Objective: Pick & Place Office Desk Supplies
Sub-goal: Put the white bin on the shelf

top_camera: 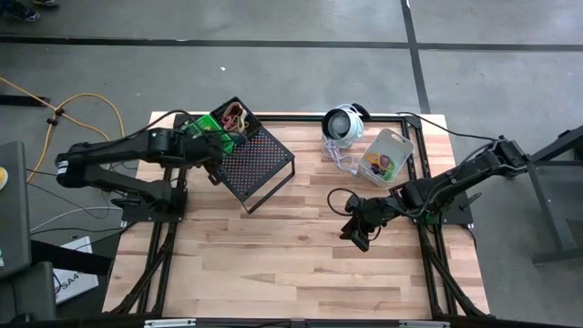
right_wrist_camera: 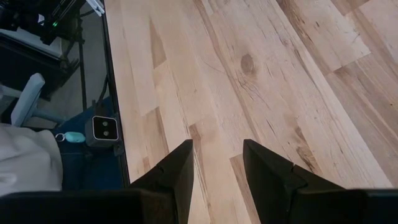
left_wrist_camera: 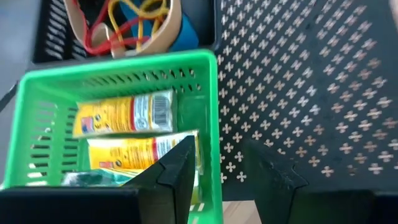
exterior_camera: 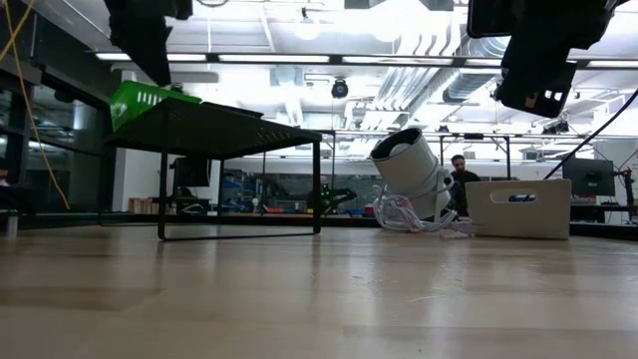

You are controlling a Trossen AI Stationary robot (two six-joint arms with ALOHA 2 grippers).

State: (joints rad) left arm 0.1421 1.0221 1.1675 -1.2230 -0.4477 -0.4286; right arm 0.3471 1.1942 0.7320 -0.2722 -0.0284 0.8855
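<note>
Table (top_camera: 301, 264): light wooden top, carrying everything listed below.
Mesh rack (top_camera: 260, 164): large, black, perforated; stands near the far left corner of the table, turned at an angle to its edges.
Green bin (top_camera: 205, 130): on the rack's far left part; the low view shows it tilted (exterior_camera: 150, 100). The left wrist view shows yellow labelled pieces (left_wrist_camera: 127, 115) lying inside it.
Black bin (top_camera: 234, 116): just beside the green bin, at the rack's far corner. It holds elastic loops (left_wrist_camera: 127, 22) in red, yellow and blue, tangled together.
Grey bin (top_camera: 385, 157): pale, near the far right corner of the table, with small coloured items inside, too small to tell apart.
Round device (top_camera: 342, 124): white and black, with a cord; by the far edge, just beside the grey bin.
Left gripper (top_camera: 222, 146): over the rack, at the green bin's side. Fingers (left_wrist_camera: 177, 171) parted and holding nothing; one stands over the bin's wall, the other over the mesh.
Right gripper (top_camera: 357, 232): hangs above bare wood, toward the table's right edge, well apart from the bins. Fingers (right_wrist_camera: 177, 165) spread, nothing between them.
</note>
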